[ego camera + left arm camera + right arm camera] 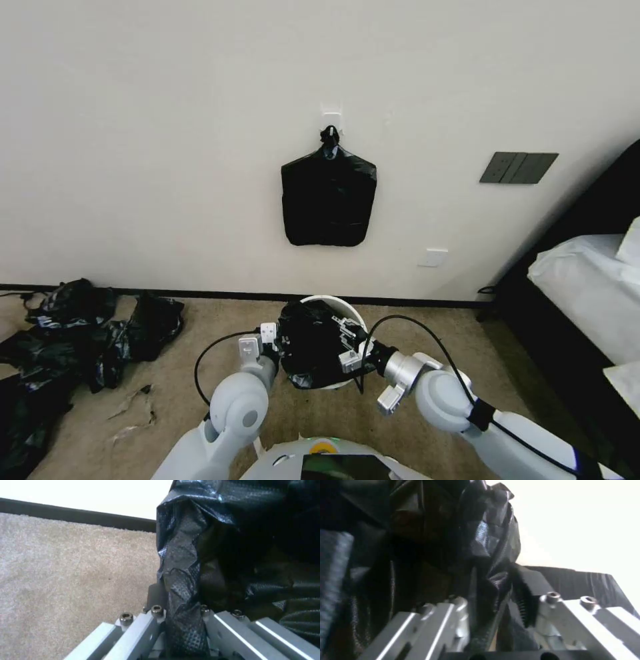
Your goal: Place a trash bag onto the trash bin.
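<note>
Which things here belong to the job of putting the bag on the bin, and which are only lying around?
Job:
- trash bag, spread over the bin's mouth
- bin, rim showing behind the bag
- left gripper, shut on the bag's edge
- right gripper, closing on the opposite edge

Lying about:
- knotted black bundle hanging from a wall hook
- heap of black bags on the carpet at left
</note>
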Controlling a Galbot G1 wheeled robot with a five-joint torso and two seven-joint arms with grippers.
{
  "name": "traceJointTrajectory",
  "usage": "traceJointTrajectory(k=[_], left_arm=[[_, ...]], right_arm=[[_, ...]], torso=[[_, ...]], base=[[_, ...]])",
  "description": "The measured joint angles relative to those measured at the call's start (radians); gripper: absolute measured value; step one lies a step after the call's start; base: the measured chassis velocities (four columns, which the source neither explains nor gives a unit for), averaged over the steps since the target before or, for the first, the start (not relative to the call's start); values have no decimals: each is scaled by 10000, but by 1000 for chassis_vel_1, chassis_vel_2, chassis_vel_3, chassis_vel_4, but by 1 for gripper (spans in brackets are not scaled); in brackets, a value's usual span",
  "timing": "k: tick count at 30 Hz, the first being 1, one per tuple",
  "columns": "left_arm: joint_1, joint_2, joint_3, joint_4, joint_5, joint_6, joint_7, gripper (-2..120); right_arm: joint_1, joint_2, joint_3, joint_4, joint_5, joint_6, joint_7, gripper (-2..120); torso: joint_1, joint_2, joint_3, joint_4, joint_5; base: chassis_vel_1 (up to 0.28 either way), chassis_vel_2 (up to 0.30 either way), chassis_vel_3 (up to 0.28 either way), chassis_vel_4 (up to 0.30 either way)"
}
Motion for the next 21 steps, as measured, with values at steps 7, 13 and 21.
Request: traceJointTrajectory(k=[7, 13, 21], left_arm=[[315, 118, -56, -82, 613, -25, 522, 1], [673, 314, -91, -181, 1576, -250, 1367, 1], [1413, 683, -234, -372, 3885, -968, 3143, 1]], right_arm=[[-80, 57, 78, 178, 1476, -247, 211, 0], [-60, 91, 261, 293, 3767, -459, 619, 0], [618, 24, 660, 283, 8631, -1668, 1239, 0]], torso=[[0, 0, 0, 1, 0], [0, 0, 0, 0, 0], [0, 0, 0, 1, 1]], base=[[0, 0, 0, 0], [0, 0, 0, 0], [0, 0, 0, 0]])
